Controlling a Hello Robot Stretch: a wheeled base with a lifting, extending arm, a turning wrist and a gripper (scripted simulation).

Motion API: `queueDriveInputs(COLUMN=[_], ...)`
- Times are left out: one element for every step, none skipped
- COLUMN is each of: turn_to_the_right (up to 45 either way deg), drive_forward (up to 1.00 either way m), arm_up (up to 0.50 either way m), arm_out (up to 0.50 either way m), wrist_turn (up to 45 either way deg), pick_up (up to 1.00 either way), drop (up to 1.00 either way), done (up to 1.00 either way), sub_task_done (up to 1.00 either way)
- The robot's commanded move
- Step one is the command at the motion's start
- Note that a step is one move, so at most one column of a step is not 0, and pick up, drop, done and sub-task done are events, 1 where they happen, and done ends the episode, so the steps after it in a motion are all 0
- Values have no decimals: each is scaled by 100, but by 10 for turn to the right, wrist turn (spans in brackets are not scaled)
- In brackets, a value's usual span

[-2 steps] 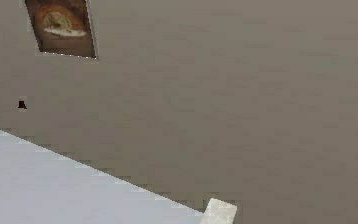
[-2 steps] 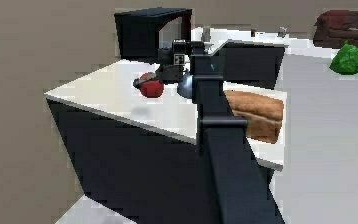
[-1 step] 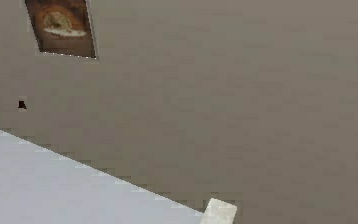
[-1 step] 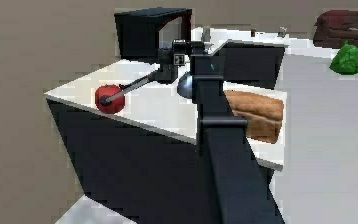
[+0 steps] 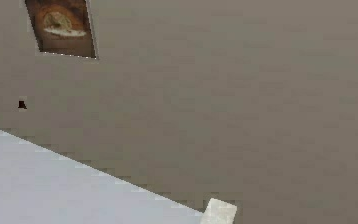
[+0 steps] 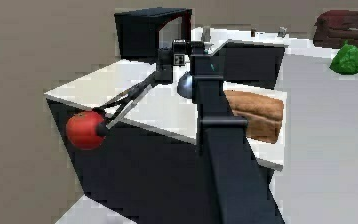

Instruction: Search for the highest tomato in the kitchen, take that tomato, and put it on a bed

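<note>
A red round tomato (image 6: 86,130) hangs at the far end of my gripper (image 6: 106,117), in front of the dark side of a white-topped counter (image 6: 127,95) and clear of its top and the floor. The gripper holds the tomato. The thin fingers (image 6: 132,99) run down and leftward from the gripper's dark body over the counter's corner. My arm (image 6: 227,160) rises as a dark bar from the bottom edge of the arm side view.
On the counter lie a brown loaf (image 6: 253,112), a grey rounded thing (image 6: 190,86) and a dark box (image 6: 152,30). A green thing (image 6: 347,60) sits at far right. In the forward view: a brown wall, a framed picture (image 5: 62,27), a pale flat surface (image 5: 47,185).
</note>
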Motion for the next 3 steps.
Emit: queueDriveInputs(turn_to_the_right=[0, 0, 450], drive_forward=[0, 0, 0], arm_up=[0, 0, 0], arm_out=[0, -44, 0], wrist_turn=[-150, 0, 0], pick_up=[0, 0, 0], drop=[0, 0, 0], done=[0, 0, 0], sub_task_done=[0, 0, 0])
